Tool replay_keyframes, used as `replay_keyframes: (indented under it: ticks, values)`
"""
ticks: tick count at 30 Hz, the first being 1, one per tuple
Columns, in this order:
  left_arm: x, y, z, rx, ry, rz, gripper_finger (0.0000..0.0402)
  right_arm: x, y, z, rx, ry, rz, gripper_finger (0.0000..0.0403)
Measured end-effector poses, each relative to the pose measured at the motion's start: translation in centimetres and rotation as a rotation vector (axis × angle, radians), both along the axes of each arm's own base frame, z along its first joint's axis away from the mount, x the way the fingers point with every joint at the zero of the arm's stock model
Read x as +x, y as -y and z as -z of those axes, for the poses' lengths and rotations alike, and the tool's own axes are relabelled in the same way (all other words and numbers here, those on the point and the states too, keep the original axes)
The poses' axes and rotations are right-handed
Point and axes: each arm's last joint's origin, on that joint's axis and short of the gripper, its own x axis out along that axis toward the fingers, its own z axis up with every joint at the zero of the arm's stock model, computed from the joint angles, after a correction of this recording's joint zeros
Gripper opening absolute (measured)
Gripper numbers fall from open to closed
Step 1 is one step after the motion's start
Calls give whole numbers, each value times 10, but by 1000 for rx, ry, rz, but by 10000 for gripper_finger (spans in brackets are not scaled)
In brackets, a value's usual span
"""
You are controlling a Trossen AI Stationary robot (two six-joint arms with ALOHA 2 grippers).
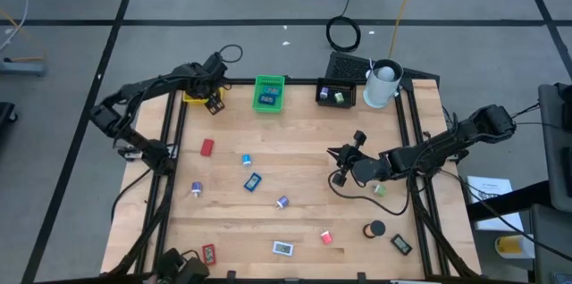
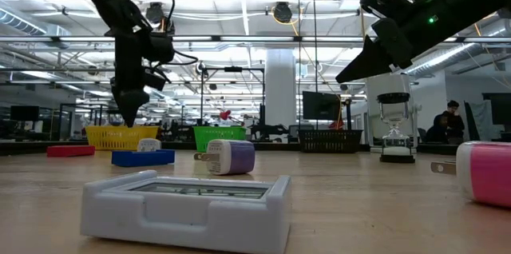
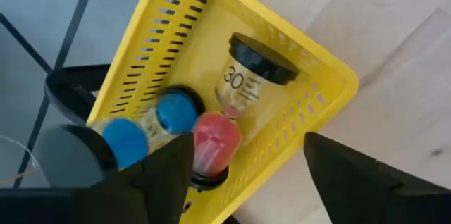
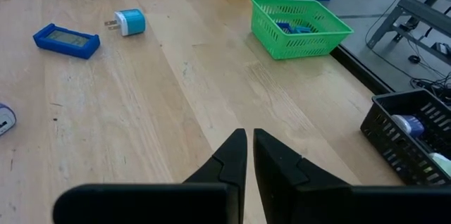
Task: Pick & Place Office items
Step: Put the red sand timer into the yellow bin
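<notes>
The office items lie scattered on the wooden table: a red piece [image 1: 207, 147], a blue plug bit [image 1: 246, 160], a blue rectangle [image 1: 253, 181], purple bits [image 1: 282, 202], a black roll [image 1: 374, 229], and a white-framed rectangle [image 1: 282, 247] near the front edge. My left gripper [image 3: 246, 182] hangs open over the yellow tray [image 3: 169, 27]. Its fingers stand on either side of the tray's near wall. A red sand timer marked 30 [image 3: 236, 104] and a blue one [image 3: 151, 122] lie in that tray. My right gripper [image 4: 249, 146] is shut, empty, above the table's middle [image 1: 344, 154].
The green tray [image 1: 269, 93] holds blue pieces. The black tray [image 1: 336, 95] holds small bits, and the white cup [image 1: 382, 85] stands beside it at the far edge. A green bit [image 1: 379, 190] lies under my right arm. Bare wood lies between the trays and the items.
</notes>
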Motion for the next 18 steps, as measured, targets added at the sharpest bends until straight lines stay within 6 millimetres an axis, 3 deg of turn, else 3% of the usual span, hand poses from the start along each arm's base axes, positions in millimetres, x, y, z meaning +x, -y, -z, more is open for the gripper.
replay_keyframes:
  ticks: [9, 18]
  values:
    - [-3, -1, -3, -12, 10, 53, 249, 0, -1, 0, 12, -6, -24, 22]
    - [4, -11, -33, 35, 61, 85, 236, 0, -1, 0, 8, -9, -26, 22]
